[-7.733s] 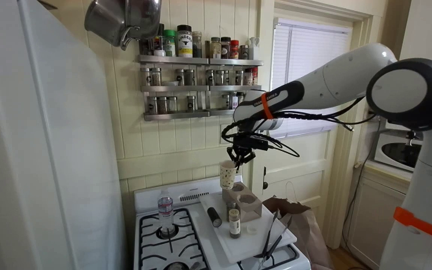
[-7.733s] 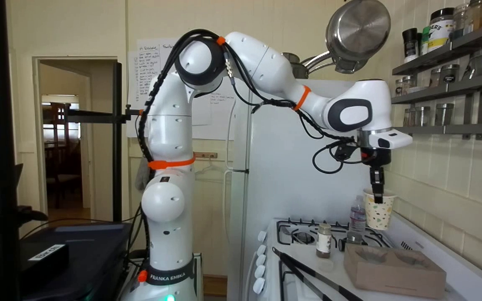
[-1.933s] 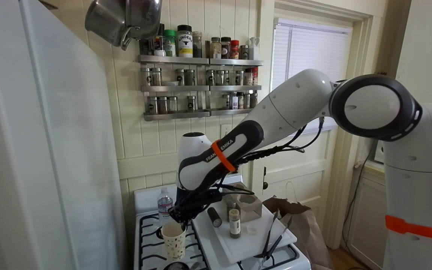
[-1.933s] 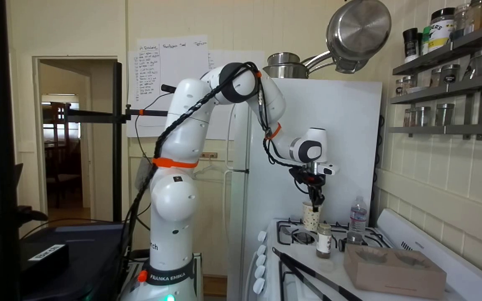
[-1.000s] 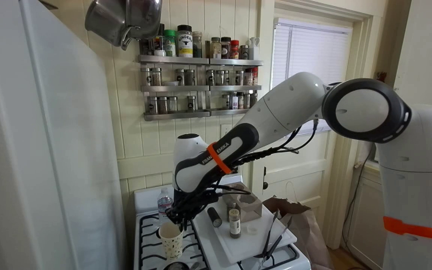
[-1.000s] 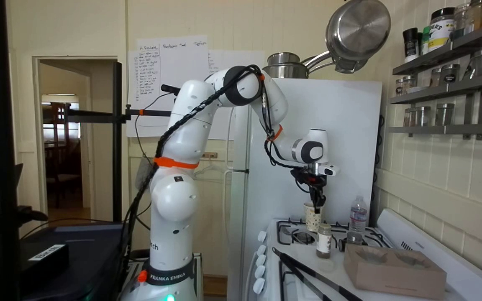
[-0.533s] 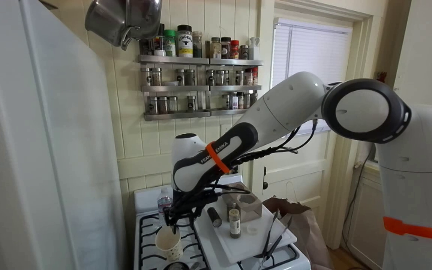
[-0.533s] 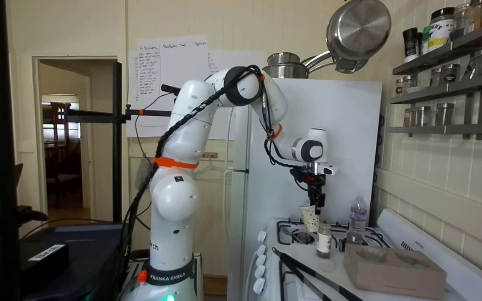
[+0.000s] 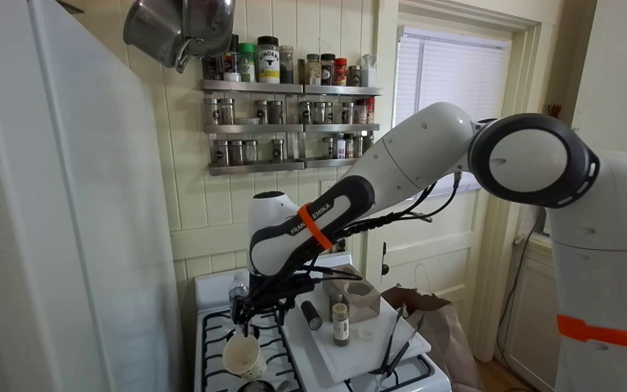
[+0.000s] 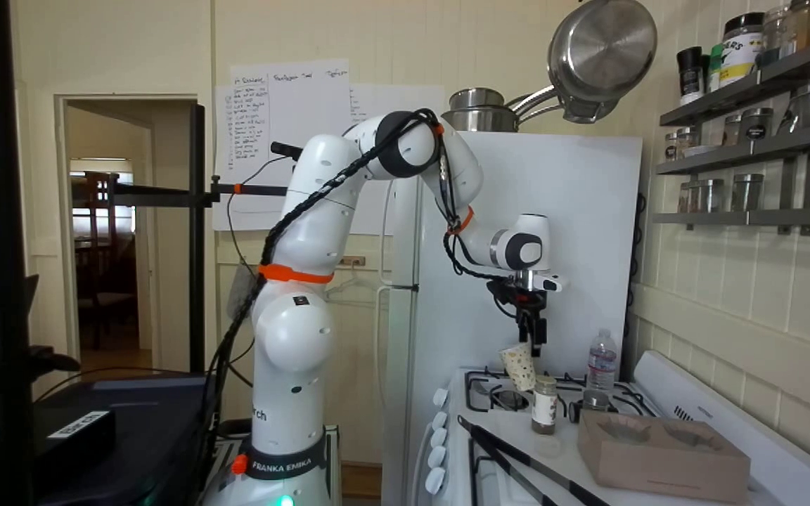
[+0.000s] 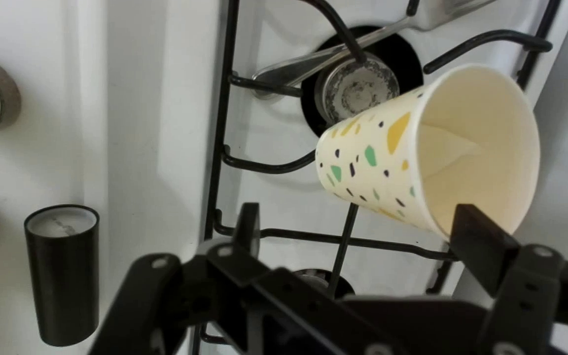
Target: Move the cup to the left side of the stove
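- The cup (image 11: pixel 377 158) is tilted over the burner grate (image 11: pixel 303 236) of the stove (image 9: pixel 211 294); whether it rests there, I can't tell.
- The pincer (image 11: pixel 360 225) is spread wide, one finger (image 11: pixel 481 246) overlapping the cup's rim, contact unclear.
- Open room shows between cup and water bottle (image 10: pixel 601 364).
- Close past the stove's edge stands the fridge (image 9: pixel 101 218).

Room lies between the fingers (image 11: pixel 248 227); the cup (image 11: pixel 407 158) perhaps crowds one.

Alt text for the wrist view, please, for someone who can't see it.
Tilted pale cup with colored flecks, mouth facing right, over the black burner grates of a white stove. The open gripper shows at the bottom, one fingertip overlapping the cup's rim in the image. Lower left: a black cylinder.
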`<action>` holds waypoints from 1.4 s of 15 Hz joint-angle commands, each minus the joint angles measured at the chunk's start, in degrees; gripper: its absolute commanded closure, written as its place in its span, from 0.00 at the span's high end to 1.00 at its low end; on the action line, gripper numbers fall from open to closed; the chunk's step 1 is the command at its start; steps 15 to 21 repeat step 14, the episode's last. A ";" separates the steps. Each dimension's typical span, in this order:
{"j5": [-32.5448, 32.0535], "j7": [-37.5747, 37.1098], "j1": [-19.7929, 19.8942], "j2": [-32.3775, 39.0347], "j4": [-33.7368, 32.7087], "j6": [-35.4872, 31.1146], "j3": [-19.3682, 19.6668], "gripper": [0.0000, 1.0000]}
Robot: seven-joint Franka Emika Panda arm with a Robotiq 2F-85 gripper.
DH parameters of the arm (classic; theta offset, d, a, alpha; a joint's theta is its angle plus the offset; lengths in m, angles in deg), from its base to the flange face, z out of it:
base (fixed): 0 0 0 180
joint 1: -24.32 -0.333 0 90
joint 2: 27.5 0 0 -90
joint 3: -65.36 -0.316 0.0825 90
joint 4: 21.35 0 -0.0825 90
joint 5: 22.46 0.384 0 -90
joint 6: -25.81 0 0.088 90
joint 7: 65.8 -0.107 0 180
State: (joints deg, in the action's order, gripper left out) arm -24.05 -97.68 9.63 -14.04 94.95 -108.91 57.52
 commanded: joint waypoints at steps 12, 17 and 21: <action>9.41 1.73 4.58 -10.59 3.34 0.17 0.36 1.00; 9.82 1.74 5.08 -11.38 3.92 0.16 0.48 1.00; 9.82 1.74 5.08 -11.38 3.92 0.16 0.48 1.00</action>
